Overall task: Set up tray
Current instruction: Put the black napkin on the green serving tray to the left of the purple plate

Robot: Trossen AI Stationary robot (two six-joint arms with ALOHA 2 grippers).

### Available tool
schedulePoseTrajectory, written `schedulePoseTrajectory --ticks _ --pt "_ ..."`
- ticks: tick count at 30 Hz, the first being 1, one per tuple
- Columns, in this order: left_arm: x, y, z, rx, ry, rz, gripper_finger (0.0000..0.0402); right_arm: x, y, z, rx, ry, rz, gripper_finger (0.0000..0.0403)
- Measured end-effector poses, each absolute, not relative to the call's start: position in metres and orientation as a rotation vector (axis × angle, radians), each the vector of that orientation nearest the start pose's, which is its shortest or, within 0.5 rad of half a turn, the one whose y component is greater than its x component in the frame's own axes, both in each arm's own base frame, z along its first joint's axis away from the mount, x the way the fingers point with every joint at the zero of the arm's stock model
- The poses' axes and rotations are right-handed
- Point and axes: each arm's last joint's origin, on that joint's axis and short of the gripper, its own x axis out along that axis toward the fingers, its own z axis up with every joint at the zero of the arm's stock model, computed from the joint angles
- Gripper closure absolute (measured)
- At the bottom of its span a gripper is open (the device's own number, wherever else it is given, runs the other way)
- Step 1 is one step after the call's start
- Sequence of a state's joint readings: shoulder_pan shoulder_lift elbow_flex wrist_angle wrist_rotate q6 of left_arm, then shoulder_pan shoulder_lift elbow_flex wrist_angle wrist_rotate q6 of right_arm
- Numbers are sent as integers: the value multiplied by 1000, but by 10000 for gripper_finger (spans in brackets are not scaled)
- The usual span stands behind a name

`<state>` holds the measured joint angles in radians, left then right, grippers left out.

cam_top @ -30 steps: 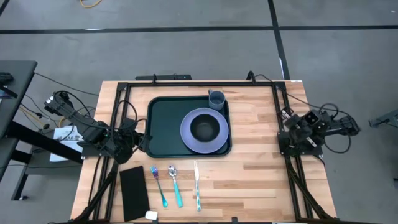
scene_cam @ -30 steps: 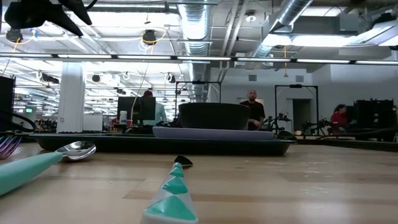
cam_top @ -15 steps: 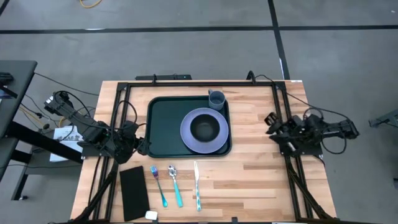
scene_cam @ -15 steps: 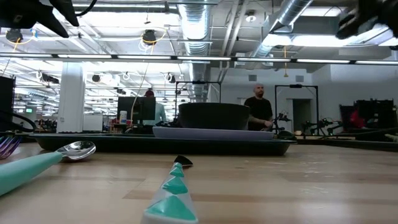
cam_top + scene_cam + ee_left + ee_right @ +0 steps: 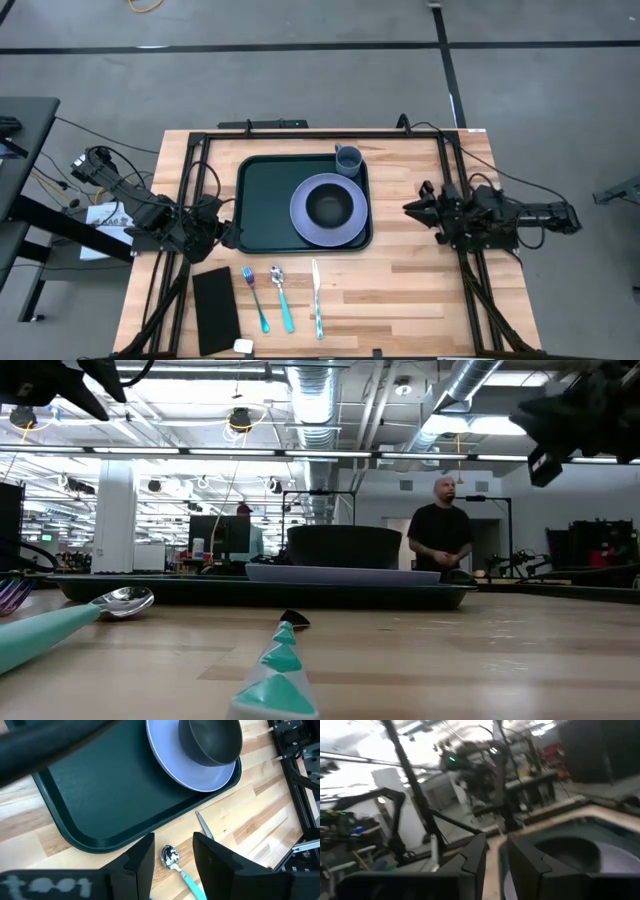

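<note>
The dark green tray (image 5: 268, 200) lies flat on the wooden table and carries a lavender plate (image 5: 328, 232) on its right half. A dark bowl (image 5: 328, 205) sits on the plate, and a grey-blue cup (image 5: 348, 160) stands at the tray's far right corner. My left gripper (image 5: 230, 232) hovers open by the tray's near left corner (image 5: 75, 837), touching nothing. My right gripper (image 5: 412, 205) is in the air to the right of the tray, with its fingers a little apart. It points toward the bowl (image 5: 560, 852).
On the near side of the tray lie a black napkin (image 5: 215, 310), a teal-handled fork (image 5: 255, 298), a spoon (image 5: 283, 298) and a knife (image 5: 316, 298). A small white object (image 5: 243, 346) sits at the near edge. Black frame rails (image 5: 455, 170) border the table. A person (image 5: 440, 535) stands beyond the table.
My right arm has swung from the table's right edge toward the tray, and its gripper now points left at the plate. My left arm has kept still. In the room behind, a person has walked to the right.
</note>
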<state>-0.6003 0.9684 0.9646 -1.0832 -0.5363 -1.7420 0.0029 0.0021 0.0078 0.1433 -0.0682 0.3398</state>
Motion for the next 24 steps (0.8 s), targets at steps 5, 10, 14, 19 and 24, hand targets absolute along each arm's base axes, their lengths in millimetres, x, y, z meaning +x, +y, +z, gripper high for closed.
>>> schedulePoseTrajectory --ticks 5,10,14,19,24 --pt "139 -78 298 -1037 663 684 280 97 3 172 361 -58 76 346" --pt "139 -78 298 -1038 665 684 280 97 4 171 366 -47 88 349" --pt "138 -80 297 -1075 751 656 280 97 4 170 374 -33 85 349" --pt "140 -87 298 -1133 900 533 280 97 4 168 375 -17 82 349" --pt "143 -96 289 -1071 1144 438 280 97 4 168 375 -17 82 349"
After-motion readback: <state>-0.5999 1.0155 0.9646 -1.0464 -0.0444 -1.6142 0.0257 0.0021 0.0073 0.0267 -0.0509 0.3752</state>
